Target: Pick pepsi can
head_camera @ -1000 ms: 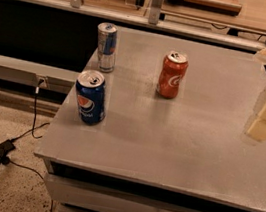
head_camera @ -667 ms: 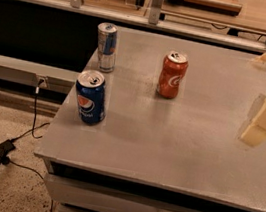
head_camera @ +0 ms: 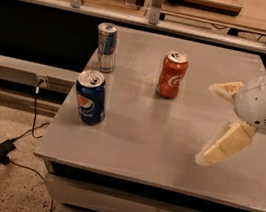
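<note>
Three cans are standing upright on one grey table (head_camera: 165,154): one pepsi can (head_camera: 90,97) near the front left edge, one slim blue-and-silver can (head_camera: 106,47) behind it, and one red can (head_camera: 172,75) toward the middle. One gripper (head_camera: 207,122) is hovering at the right, well apart from the pepsi can, its two fingers spread wide and holding nothing.

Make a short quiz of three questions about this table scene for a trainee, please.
1. True or false: the pepsi can stands upright, nearer the camera than the other two cans.
2. Choose one: the gripper is over the table at the right of the view. Which can is closest to it? A pepsi can; B red-orange can; C slim blue-and-silver can.
3. Fill in: the gripper's fingers are ___ and hold nothing.

Key: 1 true; 2 B; 3 open.
</note>
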`<state>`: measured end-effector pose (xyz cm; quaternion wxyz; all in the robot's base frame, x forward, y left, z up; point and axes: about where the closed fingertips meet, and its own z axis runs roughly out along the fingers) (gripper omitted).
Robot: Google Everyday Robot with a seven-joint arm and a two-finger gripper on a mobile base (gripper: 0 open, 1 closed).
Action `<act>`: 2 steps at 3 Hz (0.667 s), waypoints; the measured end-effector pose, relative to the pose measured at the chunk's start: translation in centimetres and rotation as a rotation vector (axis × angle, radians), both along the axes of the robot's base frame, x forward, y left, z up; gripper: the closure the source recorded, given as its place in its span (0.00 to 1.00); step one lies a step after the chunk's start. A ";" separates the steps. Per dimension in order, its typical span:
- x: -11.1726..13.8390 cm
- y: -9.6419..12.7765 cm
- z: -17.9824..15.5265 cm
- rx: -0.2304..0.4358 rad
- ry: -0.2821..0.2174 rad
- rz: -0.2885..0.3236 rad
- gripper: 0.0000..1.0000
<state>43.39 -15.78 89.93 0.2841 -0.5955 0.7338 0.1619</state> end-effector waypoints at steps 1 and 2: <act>-0.4 2.3 1.4 0.112 0.000 0.020 0.00; -0.4 2.3 1.5 0.114 0.001 0.019 0.00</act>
